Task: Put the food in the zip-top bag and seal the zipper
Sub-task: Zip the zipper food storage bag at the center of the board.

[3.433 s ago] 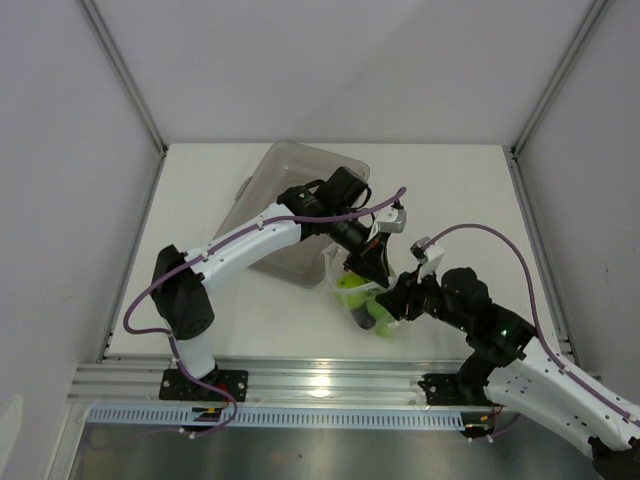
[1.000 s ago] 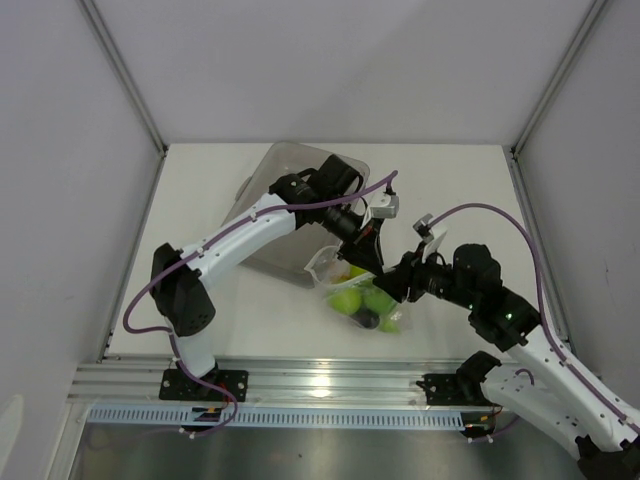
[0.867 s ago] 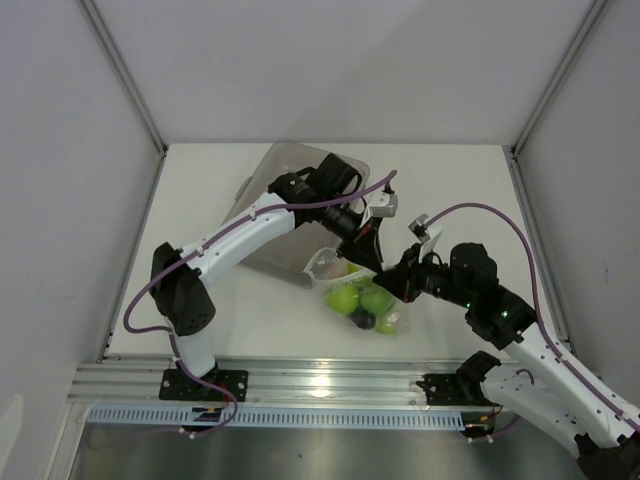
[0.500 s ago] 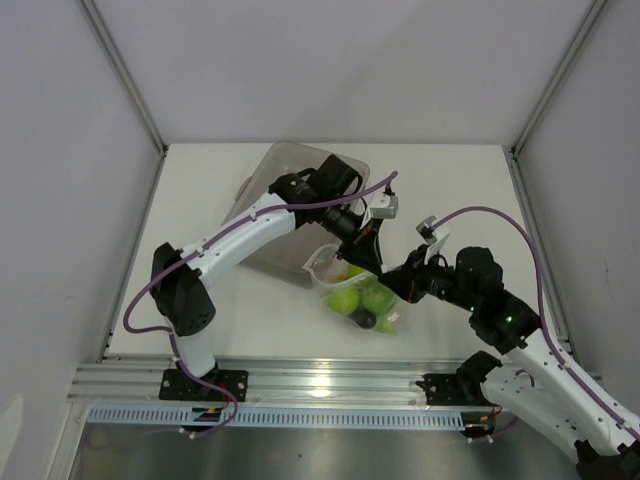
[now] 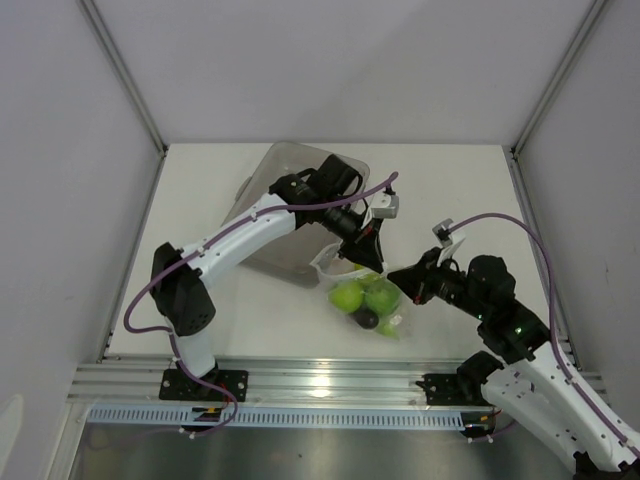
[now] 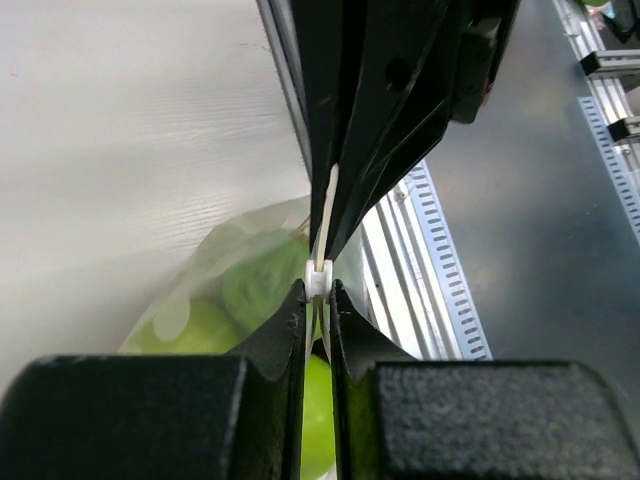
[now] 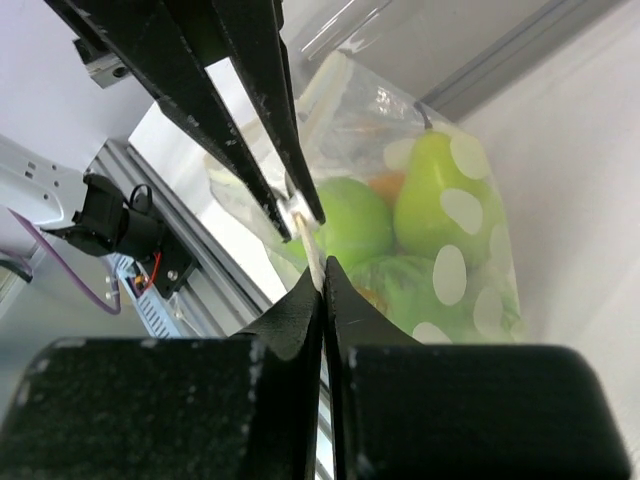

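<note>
The clear zip-top bag (image 5: 365,305) hangs just above the table between my two grippers, with the food inside. Two round green fruits (image 5: 350,296) and a dark purple piece (image 5: 367,319) show through it. In the right wrist view a green pear shape (image 7: 432,200) and an orange fruit (image 7: 385,183) show too. My left gripper (image 5: 372,262) is shut on the zipper (image 6: 319,278) at a small white clip. My right gripper (image 5: 393,276) is shut on the same strip (image 7: 312,245), right beside the left fingers.
The grey translucent tray (image 5: 290,175) lies tilted at the back, under the left arm. The aluminium rail (image 5: 320,380) runs along the table's near edge, below the bag. Grey walls close in the left, right and back sides.
My right gripper has shut on the bag's top strip and shifted slightly right. The bag's mouth, gaping a second ago, is drawn narrower. My left gripper has kept its hold.
</note>
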